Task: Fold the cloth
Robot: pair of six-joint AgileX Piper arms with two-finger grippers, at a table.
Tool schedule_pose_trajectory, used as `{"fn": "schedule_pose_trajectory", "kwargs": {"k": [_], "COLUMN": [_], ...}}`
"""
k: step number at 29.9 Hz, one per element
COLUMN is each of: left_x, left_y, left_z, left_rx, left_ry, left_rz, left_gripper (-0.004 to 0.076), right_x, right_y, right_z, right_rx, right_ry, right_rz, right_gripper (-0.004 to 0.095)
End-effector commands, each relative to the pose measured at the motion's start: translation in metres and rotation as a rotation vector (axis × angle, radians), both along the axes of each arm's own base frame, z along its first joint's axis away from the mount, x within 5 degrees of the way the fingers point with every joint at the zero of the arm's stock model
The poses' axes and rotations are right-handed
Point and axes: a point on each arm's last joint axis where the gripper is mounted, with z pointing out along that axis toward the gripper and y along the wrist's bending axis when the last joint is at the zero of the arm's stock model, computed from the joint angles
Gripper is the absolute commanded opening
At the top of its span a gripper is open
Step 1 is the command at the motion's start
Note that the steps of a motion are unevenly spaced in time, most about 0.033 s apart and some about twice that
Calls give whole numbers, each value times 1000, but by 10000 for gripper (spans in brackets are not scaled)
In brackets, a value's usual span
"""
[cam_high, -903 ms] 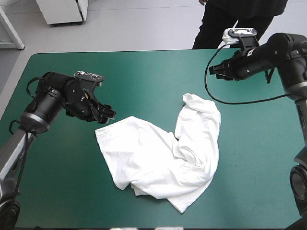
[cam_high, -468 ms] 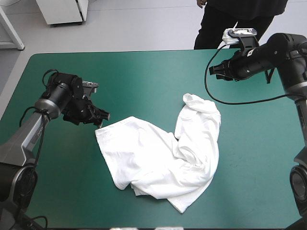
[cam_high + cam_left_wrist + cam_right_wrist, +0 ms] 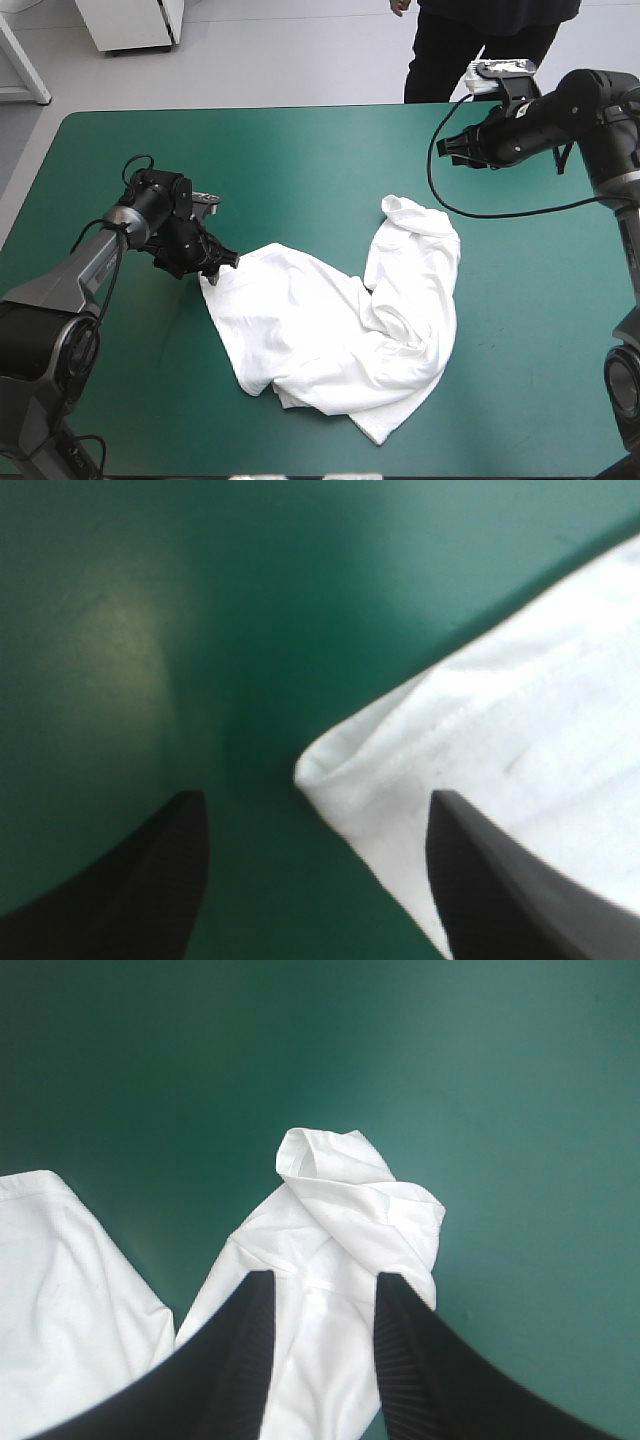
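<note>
Where white T-shirt [image 3: 340,320] lies crumpled and half spread on teal-green counter [image 3: 300,150], middle to right of centre: left fingers [image 3: 150,880] low at its left corner, standing wide apart, gripping nothing, corner tip lying between them. Right fingers [image 3: 230,1360] raised above counter's far right, parted by narrow gap, empty; T-shirt's bunched far end ahead of them.
</note>
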Motion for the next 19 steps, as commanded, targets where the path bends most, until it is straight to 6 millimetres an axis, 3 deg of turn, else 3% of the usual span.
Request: {"fn": "schedule_pose_trajectory", "kwargs": {"k": [1, 11, 13, 16, 17, 19], "left_x": [3, 11, 11, 11, 11, 12], "left_y": [-1, -7, -8, -8, -8, -8], "left_z": [19, -19, -19, -19, -19, -19], "left_rx": [-29, -53, -61, -59, -57, -57], "left_ry": [-106, 26, 22, 22, 22, 19], "left_rz": [-2, 3, 6, 5, 1, 0], "left_gripper": [414, 392, 307, 45, -5, -6], "right_x": [-11, -11, -11, -10, -10, -9], "right_y": [-4, -4, -5, -6, -7, -8], "right_z": [22, 22, 22, 21, 21, 20], "right_rx": [14, 10, 6, -6, -12, -19], "right_ry": [-84, -87, -87, -92, -91, -85], "right_rz": [-6, -8, -9, -17, -23, -49], "right_gripper": [320, 320, 320, 320, 320, 320]}}
